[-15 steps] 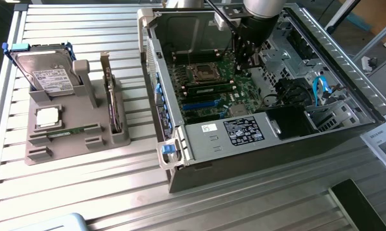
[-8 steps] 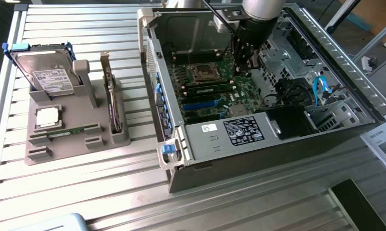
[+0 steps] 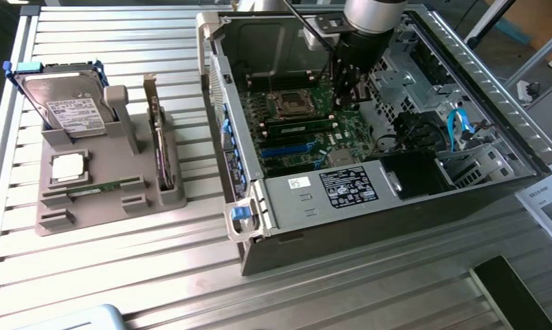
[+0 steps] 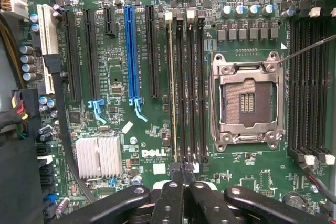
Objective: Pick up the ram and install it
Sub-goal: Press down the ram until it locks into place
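Note:
The ram [image 4: 172,87] stands edge-on in the outermost of the black memory slots, beside the CPU socket [image 4: 245,100] of the motherboard. In the exterior view the ram [image 3: 299,126] is a dark green strip just below the socket, inside the open computer case [image 3: 257,137]. My gripper [image 4: 182,174] hangs low over one end of those slots with its black fingers [image 4: 170,198] pressed together and nothing between them. I cannot tell if they touch the stick. My gripper [image 3: 343,96] reaches down into the case from the arm above.
A grey fixture [image 3: 157,199] at the exterior view's left holds a hard drive [image 3: 69,103], an upright card [image 3: 157,130], a chip and a second green stick [image 3: 102,187]. Drive cages, cables and the power supply [image 3: 349,185] crowd the case around the board.

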Available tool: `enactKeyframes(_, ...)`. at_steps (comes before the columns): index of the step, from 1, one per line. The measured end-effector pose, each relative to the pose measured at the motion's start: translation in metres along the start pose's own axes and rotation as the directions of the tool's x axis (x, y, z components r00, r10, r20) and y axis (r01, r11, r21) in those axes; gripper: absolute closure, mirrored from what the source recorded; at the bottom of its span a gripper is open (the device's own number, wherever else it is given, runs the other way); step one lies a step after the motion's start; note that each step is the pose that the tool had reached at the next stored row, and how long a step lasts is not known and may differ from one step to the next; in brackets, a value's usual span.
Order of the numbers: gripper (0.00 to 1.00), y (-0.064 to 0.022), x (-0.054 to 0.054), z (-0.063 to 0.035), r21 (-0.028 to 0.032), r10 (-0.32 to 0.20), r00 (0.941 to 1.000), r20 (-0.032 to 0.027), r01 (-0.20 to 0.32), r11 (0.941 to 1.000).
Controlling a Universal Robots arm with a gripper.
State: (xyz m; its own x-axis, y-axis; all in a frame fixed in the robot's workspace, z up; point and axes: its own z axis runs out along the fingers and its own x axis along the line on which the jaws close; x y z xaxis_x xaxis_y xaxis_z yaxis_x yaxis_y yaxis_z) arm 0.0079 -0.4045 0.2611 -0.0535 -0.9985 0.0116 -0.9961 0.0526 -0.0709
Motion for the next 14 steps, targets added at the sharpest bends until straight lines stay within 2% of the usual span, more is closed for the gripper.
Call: enactKeyframes(14, 0.89, 0.001, 0.0, 0.0121, 0.0, 0.021, 0.9998, -0.0015, -0.021, 0.9998)
